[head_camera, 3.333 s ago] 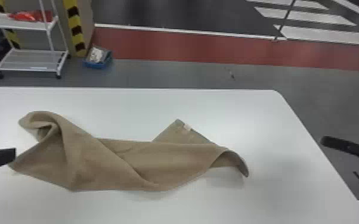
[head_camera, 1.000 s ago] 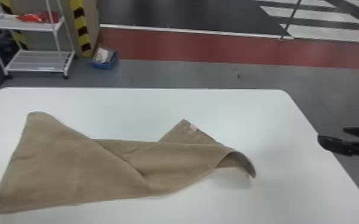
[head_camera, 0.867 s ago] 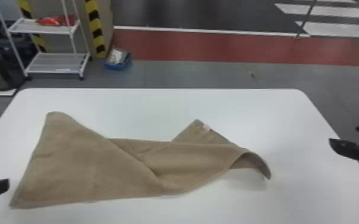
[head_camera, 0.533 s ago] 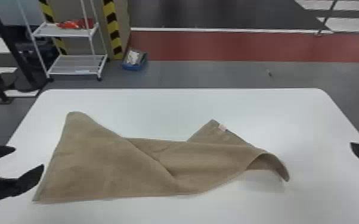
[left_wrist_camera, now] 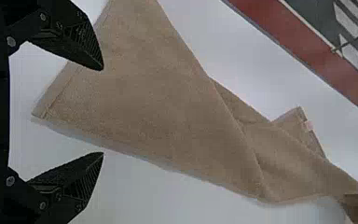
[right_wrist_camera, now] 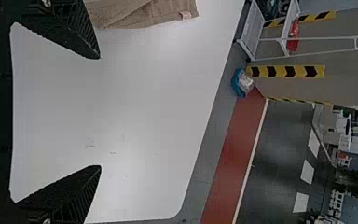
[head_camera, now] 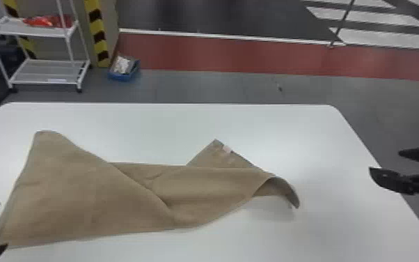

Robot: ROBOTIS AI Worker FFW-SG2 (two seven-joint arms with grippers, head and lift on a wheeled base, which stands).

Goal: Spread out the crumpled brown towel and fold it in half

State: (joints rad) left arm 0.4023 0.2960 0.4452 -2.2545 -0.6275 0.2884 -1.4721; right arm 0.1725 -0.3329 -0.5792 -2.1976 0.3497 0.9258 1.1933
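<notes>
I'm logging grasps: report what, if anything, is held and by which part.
Nothing is held: the left hand and the right hand are both open, fingers apart.

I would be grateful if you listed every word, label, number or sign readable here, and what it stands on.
None can be read.
Pale tag on the brown towel: too small.
Pale label on the white rack's lower shelf: too small.
Marks on the left gripper: too small.
</notes>
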